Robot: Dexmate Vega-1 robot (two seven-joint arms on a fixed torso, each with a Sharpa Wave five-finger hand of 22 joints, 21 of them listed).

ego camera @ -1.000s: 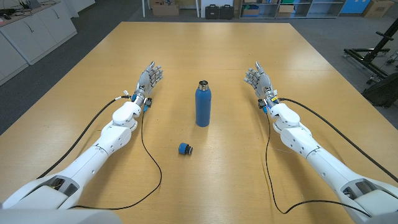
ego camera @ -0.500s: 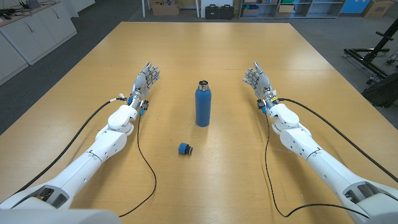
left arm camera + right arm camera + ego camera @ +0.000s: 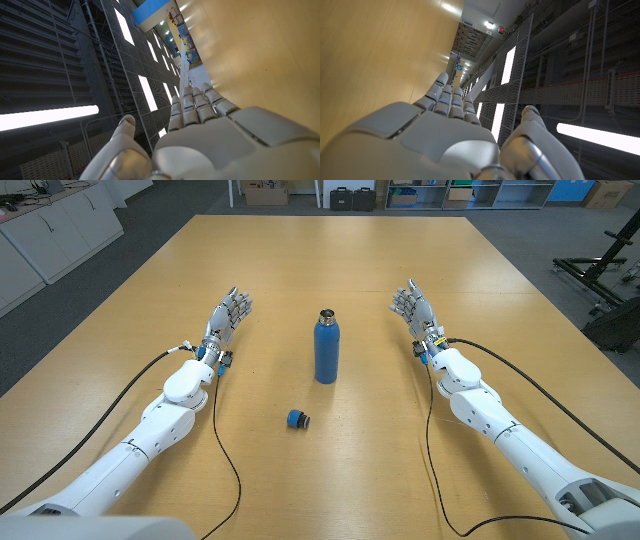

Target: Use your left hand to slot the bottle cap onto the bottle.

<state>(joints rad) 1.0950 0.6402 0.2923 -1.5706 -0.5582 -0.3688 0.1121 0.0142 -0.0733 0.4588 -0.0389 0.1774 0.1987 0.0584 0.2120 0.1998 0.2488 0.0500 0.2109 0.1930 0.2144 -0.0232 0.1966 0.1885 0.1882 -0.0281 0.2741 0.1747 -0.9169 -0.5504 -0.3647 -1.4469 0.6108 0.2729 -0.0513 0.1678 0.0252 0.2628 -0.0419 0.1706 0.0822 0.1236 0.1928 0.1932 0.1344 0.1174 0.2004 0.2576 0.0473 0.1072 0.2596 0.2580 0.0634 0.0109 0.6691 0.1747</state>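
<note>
Both the left hand [image 3: 226, 315] and right hand [image 3: 411, 306] spread, holding nothing (bottle cap [image 3: 297, 420] lies near bottle [image 3: 326, 349]).

Over the last second the left hand [image 3: 226, 316] has slid across the tabletop [image 3: 330, 470] toward its left edge, drawing farther from the centre. At the start it lay nearer the middle; half a second ago it had shifted part of the way; now it lies farther out. The left forearm [image 3: 175, 400] has swung with it, its elbow end moving out toward the near-left corner, so the arm now crosses the tabletop at a shallower slant. The black cable [image 3: 222, 445] trailing from the wrist has followed, and its loop sits closer to the near edge.
</note>
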